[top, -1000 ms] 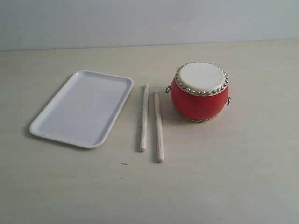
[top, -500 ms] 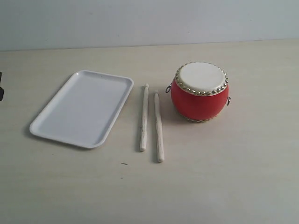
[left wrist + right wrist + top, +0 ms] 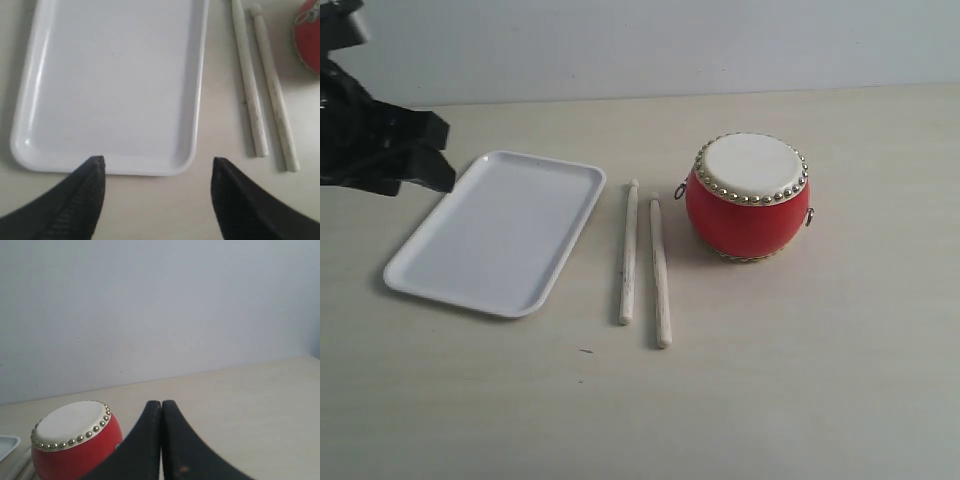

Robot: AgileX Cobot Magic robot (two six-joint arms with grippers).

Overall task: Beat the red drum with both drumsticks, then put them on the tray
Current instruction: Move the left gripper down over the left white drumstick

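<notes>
Left wrist view: my left gripper (image 3: pixel 157 161) hangs wide open and empty by the tray (image 3: pixel 115 75); my right gripper (image 3: pixel 161 403) is pinched closed, empty. Both drumsticks (image 3: pixel 250 95) lie untouched between tray and red drum (image 3: pixel 748 195). Pickup comes first, I judge, one stick per gripper.

Left fingers (image 3: pixel 82 202) apart, right fingers (image 3: pixel 145 442) together

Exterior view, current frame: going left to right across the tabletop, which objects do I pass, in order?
white tray → first drumstick → second drumstick → red drum
</notes>
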